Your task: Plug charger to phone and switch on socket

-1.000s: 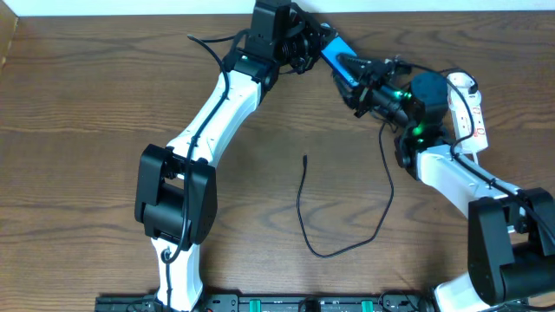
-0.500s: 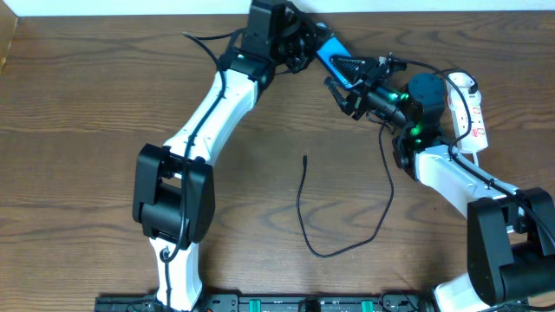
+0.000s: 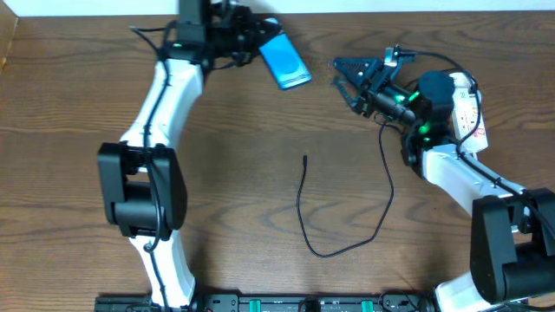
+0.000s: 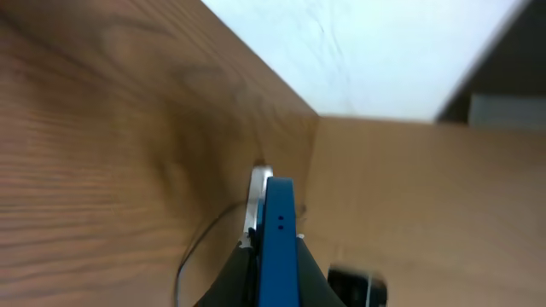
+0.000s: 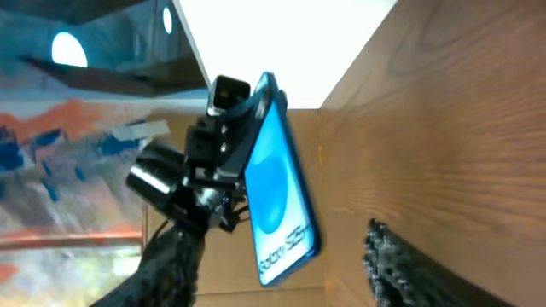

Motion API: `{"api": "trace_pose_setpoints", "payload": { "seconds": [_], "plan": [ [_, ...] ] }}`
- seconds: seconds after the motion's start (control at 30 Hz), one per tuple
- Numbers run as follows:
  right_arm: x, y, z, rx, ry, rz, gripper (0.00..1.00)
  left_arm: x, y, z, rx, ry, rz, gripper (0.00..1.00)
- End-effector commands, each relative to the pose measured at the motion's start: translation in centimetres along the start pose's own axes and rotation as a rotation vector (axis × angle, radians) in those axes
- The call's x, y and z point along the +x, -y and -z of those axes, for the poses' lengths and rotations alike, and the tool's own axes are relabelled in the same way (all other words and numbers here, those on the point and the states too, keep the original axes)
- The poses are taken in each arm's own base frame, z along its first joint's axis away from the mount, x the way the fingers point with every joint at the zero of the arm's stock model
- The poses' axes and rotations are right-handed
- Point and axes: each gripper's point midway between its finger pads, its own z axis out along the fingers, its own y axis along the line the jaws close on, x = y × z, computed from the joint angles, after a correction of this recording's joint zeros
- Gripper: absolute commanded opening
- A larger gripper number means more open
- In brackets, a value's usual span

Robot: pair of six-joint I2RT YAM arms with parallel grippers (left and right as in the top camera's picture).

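My left gripper [image 3: 253, 45] is shut on the phone [image 3: 284, 61], a blue-screened smartphone held off the table at the back, left of centre. In the left wrist view the phone [image 4: 278, 213] stands edge-on between the fingers [image 4: 275, 260]. The right wrist view shows its blue screen [image 5: 277, 183] with dark text. My right gripper [image 3: 345, 78] is open and empty, to the right of the phone and apart from it. The charger [image 3: 305, 217], a thin black cable, lies on the table with its plug tip [image 3: 305, 159] free. The white socket [image 3: 475, 117] lies at the far right, partly hidden by my right arm.
The wooden table [image 3: 87, 130] has a white wall along its back edge. The charger cable loops from mid-table toward the front and back up to my right arm. A cardboard edge [image 3: 7, 43] stands at the far left.
My left arm has swung left with the phone, pulling it away from my right gripper. My right gripper has stayed near its place, and is now open and empty.
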Motion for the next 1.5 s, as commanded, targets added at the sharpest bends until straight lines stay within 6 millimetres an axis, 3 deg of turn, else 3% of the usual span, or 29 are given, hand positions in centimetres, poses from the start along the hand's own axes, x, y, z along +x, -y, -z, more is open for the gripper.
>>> {"api": "trace_pose_setpoints", "payload": {
  "seconds": [0.0,0.07,0.2,0.3,0.4,0.57,0.73,0.93,1.03,1.33,1.47],
  "plan": [
    [0.1,-0.7,0.6,-0.017,-0.048,0.141,0.61,2.0,1.8,2.8,0.153,-0.18,-0.1,0.08],
    [0.2,-0.6,0.8,-0.017,-0.065,0.14,0.68,2.3,1.6,4.2,0.187,-0.219,-0.101,0.07],
    [0.3,-0.4,0.8,-0.013,-0.073,0.21,0.63,2.6,1.4,7.0,0.267,-0.274,-0.111,0.08],
    [0.7,0.3,0.7,0.008,-0.085,0.214,0.65,2.5,1.5,8.8,0.324,-0.293,-0.119,0.07],
    [1.3,0.6,0.2,0.02,-0.099,0.234,0.73,1.8,0.9,10.3,0.333,-0.271,-0.102,0.08],
    [1.8,1.4,-0.9,0.095,-0.117,0.231,0.79,0.4,0.1,11.9,0.327,-0.226,-0.083,0.08],
    [2.2,3.3,-2.2,0.327,-0.126,0.269,0.81,0.0,-0.1,12.5,0.326,-0.211,-0.08,0.07],
    [2.7,4.6,-2.1,0.645,-0.082,0.377,0.86,0.0,-0.1,12.5,0.328,-0.207,-0.098,0.07],
    [4.4,5.6,-1.9,0.736,-0.104,0.409,0.86,0.0,-0.2,12.5,0.329,-0.206,-0.105,0.07],
    [10.2,11.4,-0.6,1.008,-0.226,0.418,0.89,0.0,-0.2,12.5,0.329,-0.206,-0.105,0.07],
    [11.3,13.4,-0.6,1.054,-0.269,0.401,0.88,0.0,-0.3,12.5,0.325,-0.204,-0.104,0.07]
  ]
}}
